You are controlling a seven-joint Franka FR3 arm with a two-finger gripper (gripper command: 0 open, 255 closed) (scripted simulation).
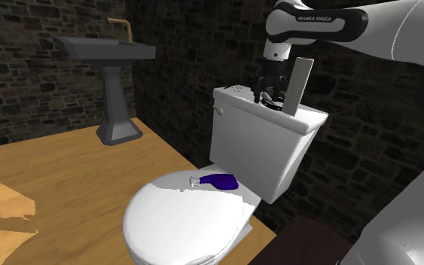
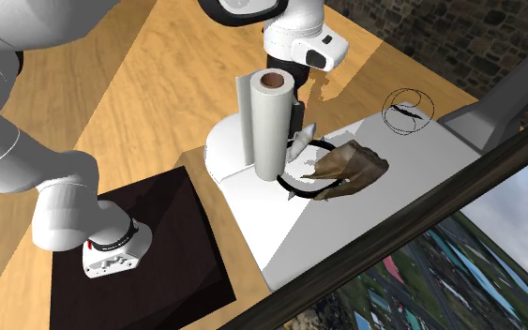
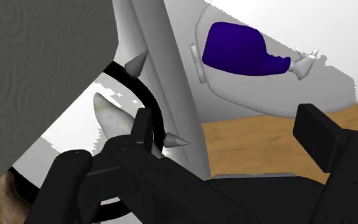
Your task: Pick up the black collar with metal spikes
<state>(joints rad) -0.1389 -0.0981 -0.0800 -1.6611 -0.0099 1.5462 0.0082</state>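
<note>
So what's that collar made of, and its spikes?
The collar looks like matte black leather or rubber, though its plain flat black leaves that open. Its spikes look like metal: pale grey cones with a soft sheen.

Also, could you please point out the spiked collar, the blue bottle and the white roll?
spiked collar (image 3: pixel 144 92), wrist view, on its black band.
blue bottle (image 1: pixel 219 181), shoulder view, on its body.
white roll (image 2: pixel 266 131), second exterior view, on its side.
</note>
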